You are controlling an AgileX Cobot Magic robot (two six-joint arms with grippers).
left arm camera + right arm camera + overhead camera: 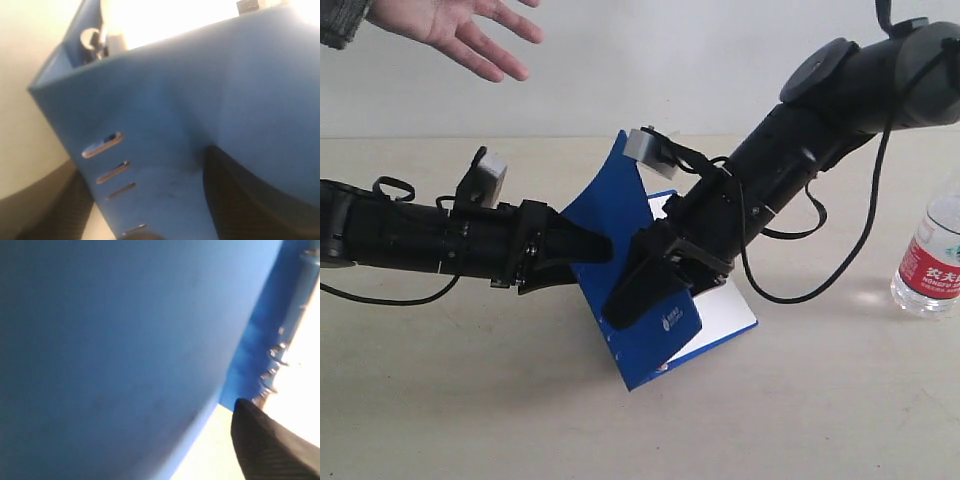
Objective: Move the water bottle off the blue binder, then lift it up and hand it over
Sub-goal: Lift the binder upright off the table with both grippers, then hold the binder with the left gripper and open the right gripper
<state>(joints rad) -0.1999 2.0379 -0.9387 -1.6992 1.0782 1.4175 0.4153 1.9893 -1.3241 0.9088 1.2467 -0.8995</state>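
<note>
The blue binder [620,215] is off the table, tilted steeply, with its white logo near the low corner and white inner sheets [725,318] showing behind. My left gripper [595,250] is shut on its left edge; in the left wrist view the slotted blue cover [165,140] sits between the dark fingers [250,200]. My right gripper [638,290] is part open at the cover's right side, and one finger [272,447] shows beside the blue surface [115,355]. The water bottle [930,255] stands upright on the table at the far right, apart from both grippers and cut off by the frame edge.
A person's open hand [470,30] reaches in at the upper left, above my left arm. The beige table [470,400] runs under everything. A black cable [800,290] loops down from the right arm towards the table.
</note>
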